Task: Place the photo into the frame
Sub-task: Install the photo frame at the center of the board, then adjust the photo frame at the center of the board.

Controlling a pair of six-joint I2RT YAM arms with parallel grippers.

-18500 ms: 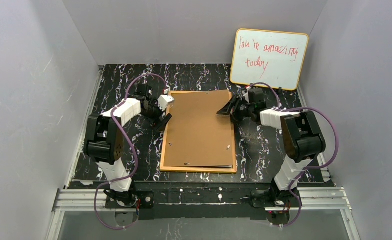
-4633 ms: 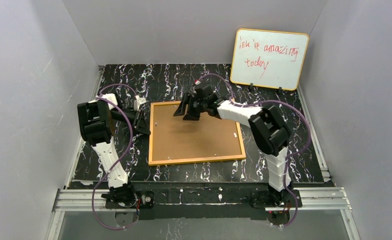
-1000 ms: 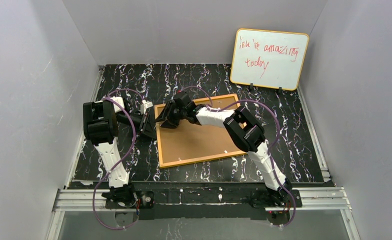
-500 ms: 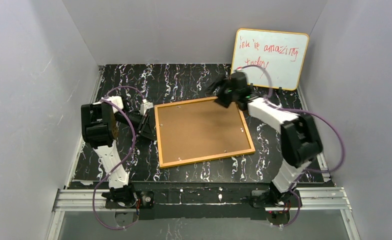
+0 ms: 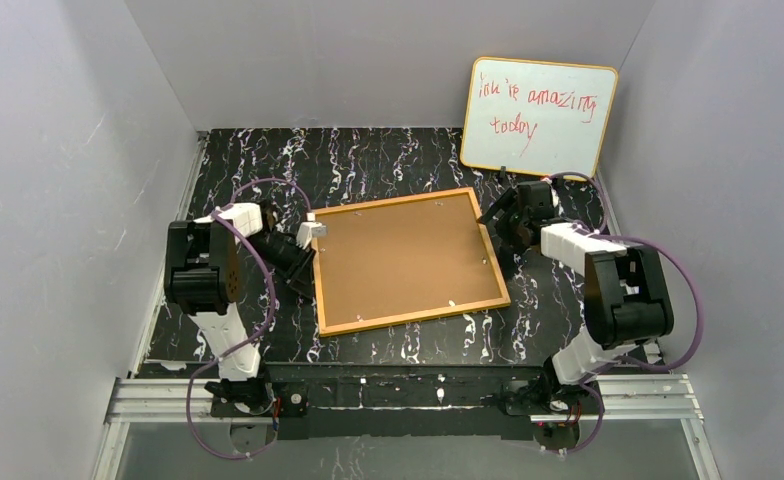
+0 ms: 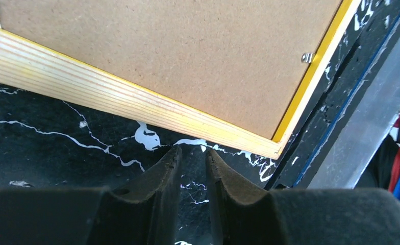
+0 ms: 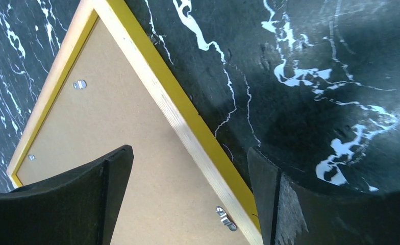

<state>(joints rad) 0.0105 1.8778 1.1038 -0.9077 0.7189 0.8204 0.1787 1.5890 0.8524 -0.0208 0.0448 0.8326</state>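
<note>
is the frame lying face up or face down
Face down: the frame shows its backing board and a metal clip upward.

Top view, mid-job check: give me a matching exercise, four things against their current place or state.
Things:
1. frame
2. whiteboard
3. left pincer
4. right pincer

States:
A. propped upright, far right
B. wide open, straddling the frame's rim
C. flat on the table, back side up
D. narrow gap, empty, just off the frame's rim

Pairs: 1-C, 2-A, 3-D, 4-B
</note>
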